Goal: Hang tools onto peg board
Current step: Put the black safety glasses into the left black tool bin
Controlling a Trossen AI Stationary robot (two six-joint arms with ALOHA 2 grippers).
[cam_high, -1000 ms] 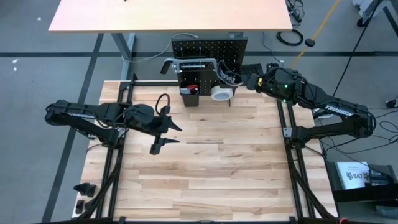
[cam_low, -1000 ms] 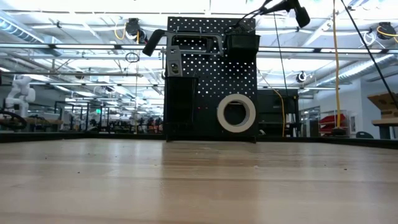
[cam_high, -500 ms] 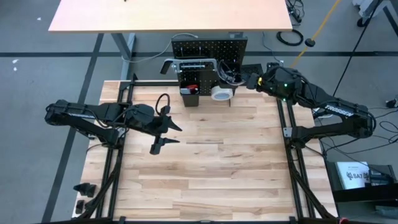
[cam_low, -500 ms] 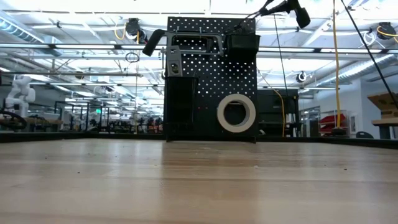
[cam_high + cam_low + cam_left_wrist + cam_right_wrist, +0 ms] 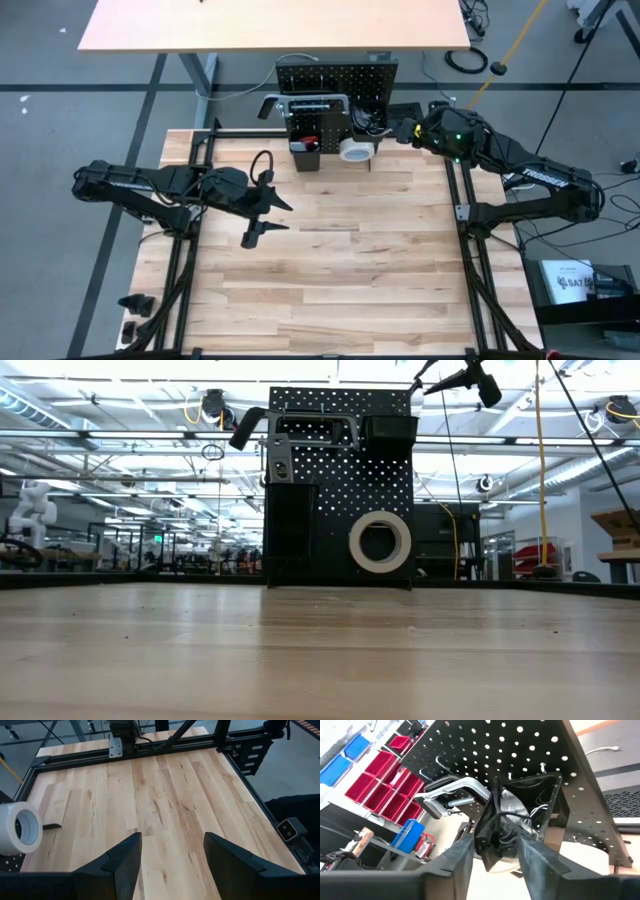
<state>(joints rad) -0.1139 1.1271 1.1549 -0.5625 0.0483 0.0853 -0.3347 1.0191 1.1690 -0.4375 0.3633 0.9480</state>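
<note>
Clutter inside the small black box-shaped bin (image 5: 542,802) near the top of the upright black perforated metal peg board (image 5: 337,72), hard to sort out from the right wrist view: dark handles, thin wire, something silvery, all tangled. Bin floor hidden. From the low view, only the bin's closed front on show, contents out of sight.

Right pincer (image 5: 495,840) up at that bin's mouth, fingers spread either side of a black long-handled tool (image 5: 489,832). Contact with it: cannot tell. Tool's long axis running from the bin's mouth out toward the pincer, lower end lost in the clutter.

Grey metal bar clamp (image 5: 300,430) hung across the board's top, long axis level, dark handle jutting past the board's edge and tilted downward. White tape roll (image 5: 380,541) hanging low on the board, below the small bin, hole facing out over the tabletop (image 5: 350,260). Tall black box-shaped bin (image 5: 288,535) beside the roll, reaching down to the board's foot; red-handled tool (image 5: 311,141) standing in it, only the top showing from above.

Left pincer (image 5: 270,222) well apart from the board, over bare wood on the left side, fingers spread, nothing between them.
</note>
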